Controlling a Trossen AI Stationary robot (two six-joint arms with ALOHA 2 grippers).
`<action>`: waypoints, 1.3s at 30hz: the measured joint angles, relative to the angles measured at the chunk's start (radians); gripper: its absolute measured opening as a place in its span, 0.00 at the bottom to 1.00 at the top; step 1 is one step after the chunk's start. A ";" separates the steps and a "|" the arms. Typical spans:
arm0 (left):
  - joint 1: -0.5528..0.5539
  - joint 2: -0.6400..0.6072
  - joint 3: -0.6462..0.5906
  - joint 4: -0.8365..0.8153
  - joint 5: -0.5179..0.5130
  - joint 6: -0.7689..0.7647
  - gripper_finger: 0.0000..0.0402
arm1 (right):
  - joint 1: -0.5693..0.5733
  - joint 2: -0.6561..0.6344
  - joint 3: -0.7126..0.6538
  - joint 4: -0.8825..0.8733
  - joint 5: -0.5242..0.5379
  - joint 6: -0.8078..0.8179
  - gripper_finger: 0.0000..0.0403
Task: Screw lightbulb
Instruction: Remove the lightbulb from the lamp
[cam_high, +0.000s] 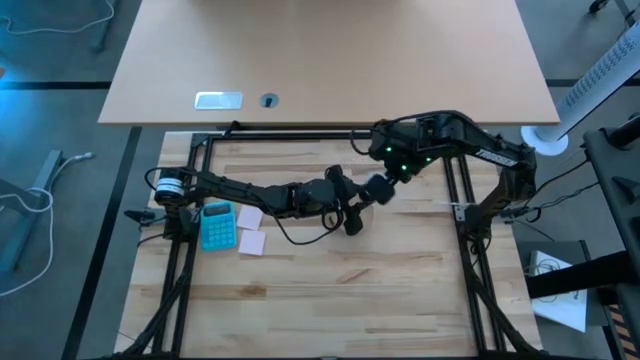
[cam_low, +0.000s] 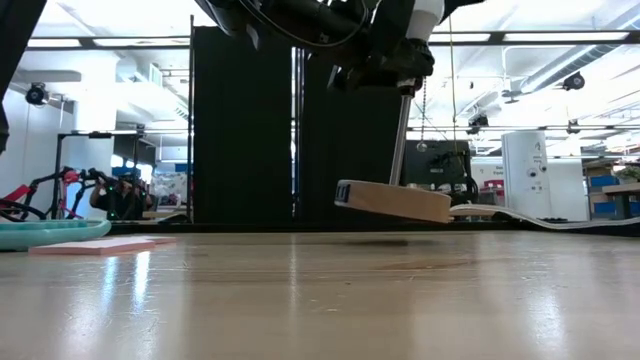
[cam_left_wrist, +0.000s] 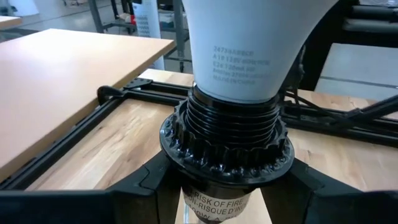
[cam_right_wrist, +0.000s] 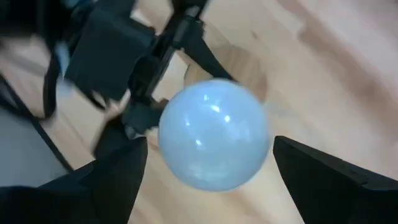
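The white lightbulb (cam_left_wrist: 245, 50) sits with its threaded neck in the black socket (cam_left_wrist: 227, 143), whose ridged collar rings it. Under the socket a thin stem runs down to a round wooden base (cam_low: 395, 200), which hangs tilted above the table. My left gripper (cam_left_wrist: 217, 202) reaches in from the table's left (cam_high: 352, 208) and is shut on the socket. My right gripper (cam_right_wrist: 208, 165) is above the bulb's globe (cam_right_wrist: 214, 134), pointing steeply down. It is open, with one finger on each side of the globe and a thin gap at each. My left gripper pinches the socket's black body (cam_left_wrist: 214, 196) just under the ridged collar, between its two fingers (cam_left_wrist: 140, 186). The fingers come in nearly level from the table's left. The socket is lifted clear with the bulb up, and the wooden base hangs tilted off the table.
A blue calculator (cam_high: 218, 225) and pink sticky notes (cam_high: 250, 230) lie on the wooden table near the left arm's base. Black frame rails (cam_high: 300, 135) border the work area, and a tan tabletop (cam_high: 330, 60) lies beyond the far rail. Bare wood shows toward the near edge.
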 joint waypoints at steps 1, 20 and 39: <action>0.004 0.000 0.000 0.003 -0.003 0.001 0.43 | 0.000 0.001 -0.004 0.002 0.008 0.057 0.85; 0.009 0.011 0.000 0.042 -0.033 0.005 0.43 | -0.005 0.024 -0.010 0.023 0.058 0.297 0.85; 0.002 0.011 0.000 0.045 0.006 0.013 0.43 | -0.011 0.039 -0.012 0.024 0.004 -0.326 0.63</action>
